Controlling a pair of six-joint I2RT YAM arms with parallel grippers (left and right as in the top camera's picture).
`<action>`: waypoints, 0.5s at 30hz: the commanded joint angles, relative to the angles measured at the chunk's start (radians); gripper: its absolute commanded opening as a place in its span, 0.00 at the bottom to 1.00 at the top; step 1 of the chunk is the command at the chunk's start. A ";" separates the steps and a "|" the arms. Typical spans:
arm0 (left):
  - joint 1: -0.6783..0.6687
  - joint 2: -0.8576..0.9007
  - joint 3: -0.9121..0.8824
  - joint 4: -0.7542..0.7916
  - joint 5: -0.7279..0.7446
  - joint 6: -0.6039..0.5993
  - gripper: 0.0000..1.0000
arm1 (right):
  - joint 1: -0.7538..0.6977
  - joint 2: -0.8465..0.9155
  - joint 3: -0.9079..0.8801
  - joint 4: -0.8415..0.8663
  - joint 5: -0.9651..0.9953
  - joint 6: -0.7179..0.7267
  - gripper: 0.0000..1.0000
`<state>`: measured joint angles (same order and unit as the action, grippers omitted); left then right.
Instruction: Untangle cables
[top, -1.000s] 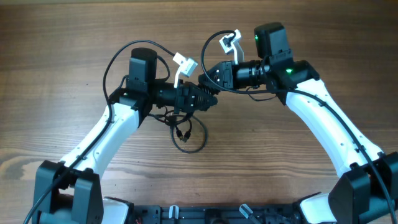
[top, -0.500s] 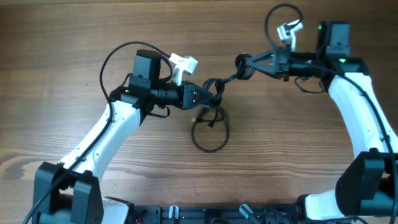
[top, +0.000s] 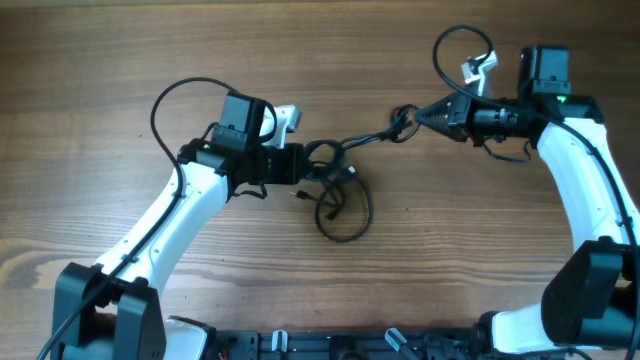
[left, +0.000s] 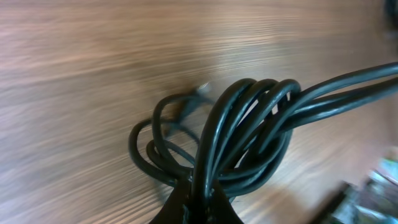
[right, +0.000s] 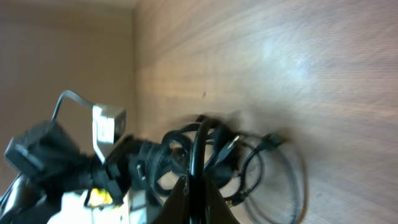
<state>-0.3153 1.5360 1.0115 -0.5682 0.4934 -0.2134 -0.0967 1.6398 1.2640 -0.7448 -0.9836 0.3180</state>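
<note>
The cables (top: 345, 190) are thin black cords, knotted in a clump with a loose loop lying on the wooden table. A taut bundle of strands (top: 372, 138) stretches between my two grippers. My left gripper (top: 305, 163) is shut on the clump's left side; its wrist view shows several coiled strands (left: 249, 130) pinched between the fingers (left: 202, 202). My right gripper (top: 425, 114) is shut on the strands' right end, held at the table's upper right; its wrist view shows one cord (right: 198, 149) running up from the jaws (right: 194, 193) toward the clump.
The wooden table (top: 120, 60) surrounds the arms on three sides. Thicker black arm wires (top: 455, 45) loop above my left wrist (top: 180, 95) and right wrist. A black rail (top: 330, 345) runs along the front edge.
My right gripper pulled its cable end far right, away from the left gripper, stretching the strands taut. The left gripper drew slightly left and down. The loose loop shifted right.
</note>
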 joint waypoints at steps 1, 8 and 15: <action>0.037 0.009 -0.047 -0.069 -0.312 -0.008 0.04 | -0.130 -0.007 0.037 0.044 0.136 0.032 0.04; 0.037 0.009 -0.047 -0.053 -0.248 -0.007 0.04 | -0.011 -0.007 0.037 -0.026 0.187 -0.108 0.15; 0.036 0.009 -0.047 -0.019 -0.084 -0.019 0.04 | 0.101 -0.007 0.037 -0.026 0.137 -0.179 0.74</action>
<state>-0.2829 1.5402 0.9703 -0.5983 0.3389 -0.2199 -0.0246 1.6398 1.2785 -0.7715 -0.8291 0.1986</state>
